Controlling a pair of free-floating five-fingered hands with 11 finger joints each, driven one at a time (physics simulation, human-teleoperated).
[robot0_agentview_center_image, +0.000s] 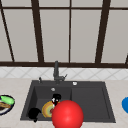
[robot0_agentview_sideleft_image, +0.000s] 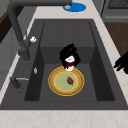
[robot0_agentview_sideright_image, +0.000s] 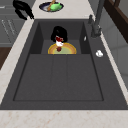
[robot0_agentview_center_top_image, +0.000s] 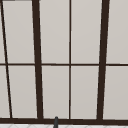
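Right hand (robot0_agentview_sideleft_image: 70, 53) clenched round a small white cup (robot0_agentview_sideleft_image: 70, 60) over the plate (robot0_agentview_sideleft_image: 66, 81); keep upright, lower gently. Left hand (robot0_agentview_center_image: 33, 113) released.

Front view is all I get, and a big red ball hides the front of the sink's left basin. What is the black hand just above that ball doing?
Observer: From the left side, the right hand is curled round a small white and red object, just above a round yellow-rimmed plate.
Visitor: Is anything on that plate?
Observer: A small dark red piece lies on its green middle.
Visitor: And the other hand, at the left?
Observer: From the right side, the left hand floats at the front edge of the pale counter, outside the dark grey sink.
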